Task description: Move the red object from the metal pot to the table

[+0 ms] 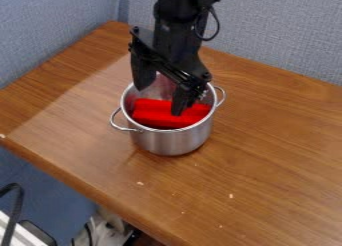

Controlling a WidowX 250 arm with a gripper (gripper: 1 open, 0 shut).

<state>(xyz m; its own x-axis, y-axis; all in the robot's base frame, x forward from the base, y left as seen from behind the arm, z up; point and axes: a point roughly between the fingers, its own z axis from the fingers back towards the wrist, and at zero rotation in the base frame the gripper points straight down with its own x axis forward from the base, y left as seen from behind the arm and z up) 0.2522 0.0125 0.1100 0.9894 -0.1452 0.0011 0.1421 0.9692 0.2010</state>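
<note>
- The metal pot (pixel 166 125) stands upright on the brown wood-grain worktop (pixel 267 150), towards the worktop's left half; one small loop handle shows on its left side and another at its upper right rim
- The red object (pixel 166 113) lies inside the metal pot, across most of its width; it has not left the pot and no part of it rests on the worktop
- The pincer (pixel 163 88) hangs over the pot from a black arm that comes down from the top of the view; it points steeply downward
- Its jaws stand wide apart, one over the pot's left rim and the other lower, towards the right rim; nothing is clamped between them
- The fingertips are at about rim height, just above the red object; whether they touch it cannot be told
- A blue-grey wall (pixel 54 20) stands behind the worktop; cables (pixel 27 220) show below its front edge
</note>
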